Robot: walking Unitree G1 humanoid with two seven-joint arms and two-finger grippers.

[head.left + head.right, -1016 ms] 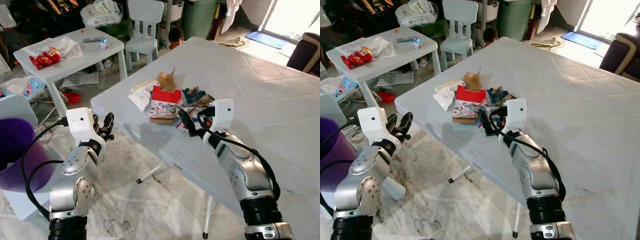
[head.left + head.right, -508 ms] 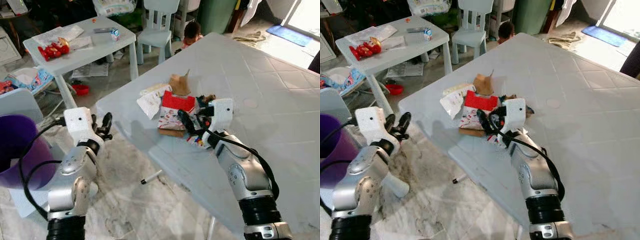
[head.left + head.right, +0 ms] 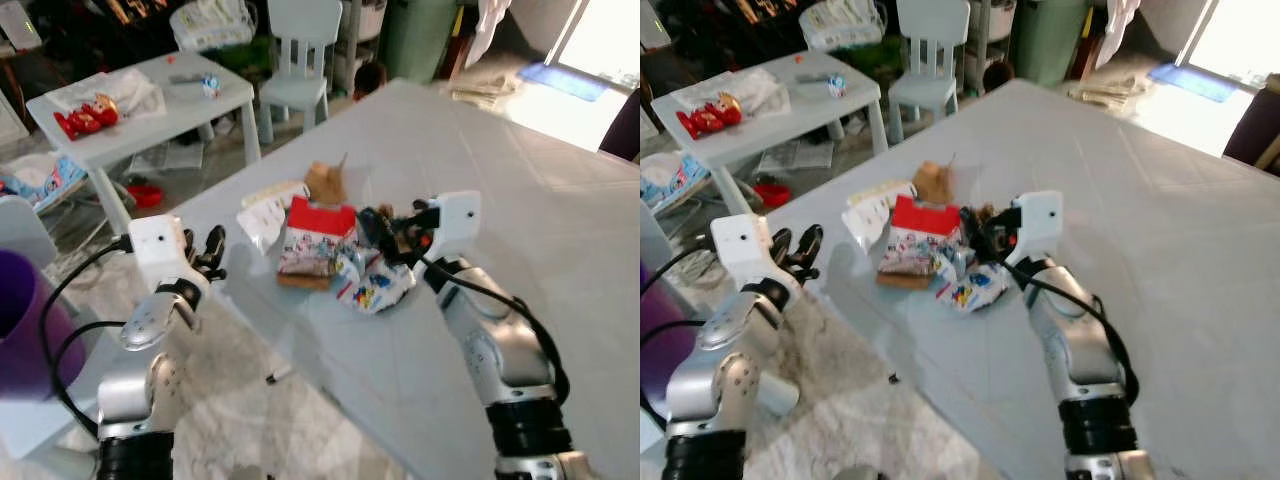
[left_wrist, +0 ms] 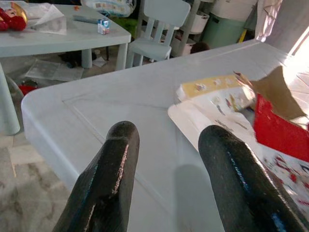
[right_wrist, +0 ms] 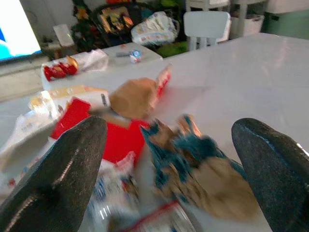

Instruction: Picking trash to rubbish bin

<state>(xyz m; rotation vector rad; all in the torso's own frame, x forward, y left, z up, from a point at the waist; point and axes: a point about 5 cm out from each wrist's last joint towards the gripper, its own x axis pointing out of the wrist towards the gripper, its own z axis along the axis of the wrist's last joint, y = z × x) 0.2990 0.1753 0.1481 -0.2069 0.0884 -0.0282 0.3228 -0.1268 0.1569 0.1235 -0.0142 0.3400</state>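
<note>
Currently the right gripper (image 3: 372, 222) is spread wide over the pile of crumpled wrappers and torn cardboard trash (image 3: 345, 250) on the large white plastic table (image 3: 520, 200); a blue-brown crumpled wrapper (image 5: 198, 162) lies between its fingers (image 5: 72, 169). The left gripper (image 3: 210, 248), fingers parted, hovers over the table edge, beside the purple rubbish bin (image 3: 20, 330).

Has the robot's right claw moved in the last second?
Yes. The right gripper has pushed forward over the table into the trash pile, beside the red carton.
</note>
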